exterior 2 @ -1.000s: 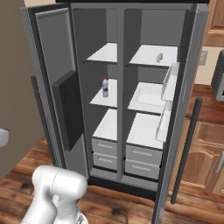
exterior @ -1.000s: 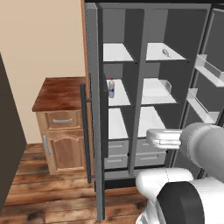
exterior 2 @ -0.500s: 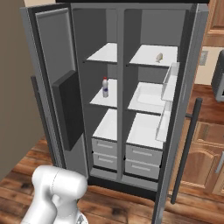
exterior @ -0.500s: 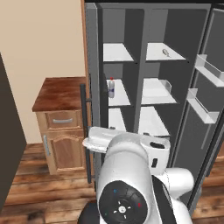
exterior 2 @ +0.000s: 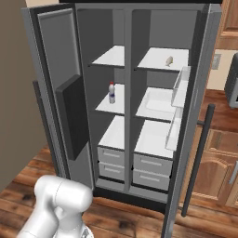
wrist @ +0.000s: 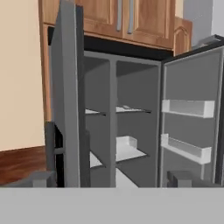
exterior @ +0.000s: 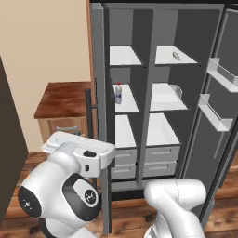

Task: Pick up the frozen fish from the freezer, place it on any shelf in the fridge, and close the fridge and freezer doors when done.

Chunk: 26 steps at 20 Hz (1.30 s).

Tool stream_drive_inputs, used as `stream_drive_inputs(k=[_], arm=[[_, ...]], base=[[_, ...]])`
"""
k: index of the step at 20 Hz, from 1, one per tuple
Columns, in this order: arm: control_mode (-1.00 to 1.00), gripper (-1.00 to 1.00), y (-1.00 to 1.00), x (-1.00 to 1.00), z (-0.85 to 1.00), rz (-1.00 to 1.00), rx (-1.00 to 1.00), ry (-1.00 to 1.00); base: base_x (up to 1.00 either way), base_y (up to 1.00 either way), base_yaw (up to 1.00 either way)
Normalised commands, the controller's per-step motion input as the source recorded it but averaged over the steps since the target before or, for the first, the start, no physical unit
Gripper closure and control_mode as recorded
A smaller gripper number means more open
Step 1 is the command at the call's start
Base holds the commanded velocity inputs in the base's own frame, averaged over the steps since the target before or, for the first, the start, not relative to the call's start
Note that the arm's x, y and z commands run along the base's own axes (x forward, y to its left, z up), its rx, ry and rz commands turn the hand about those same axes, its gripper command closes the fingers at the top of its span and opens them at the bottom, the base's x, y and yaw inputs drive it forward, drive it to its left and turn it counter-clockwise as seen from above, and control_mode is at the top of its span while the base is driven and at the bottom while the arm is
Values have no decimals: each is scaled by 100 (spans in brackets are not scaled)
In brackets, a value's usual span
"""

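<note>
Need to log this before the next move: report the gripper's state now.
Gripper: open, fingers wide apart with nothing between them, facing the open fridge.

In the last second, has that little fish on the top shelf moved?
No. The frozen fish lies on the same top shelf of the wider compartment, right of the divider.
</note>
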Motion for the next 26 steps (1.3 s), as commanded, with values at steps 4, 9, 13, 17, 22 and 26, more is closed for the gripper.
stream_drive_inputs(k=[4, 9, 13, 17, 22, 26], arm=[[-100, -100, 23, 84, -39, -11, -14, -3], [-100, -100, 2, 80, -46, -7, -7, 0], [-100, -100, 0, 88, -43, -7, 0, 0], [-100, -100, 14, 76, -26, -6, 0, 0], [-100, -100, 29, 50, -13, -8, 0, 0], [-100, -100, 21, 56, -19, -9, 0, 0]], base=[[0, 0, 0], [0, 0, 0], [0, 0, 0], [0, 0, 0], [0, 0, 0], [0, 0, 0]])
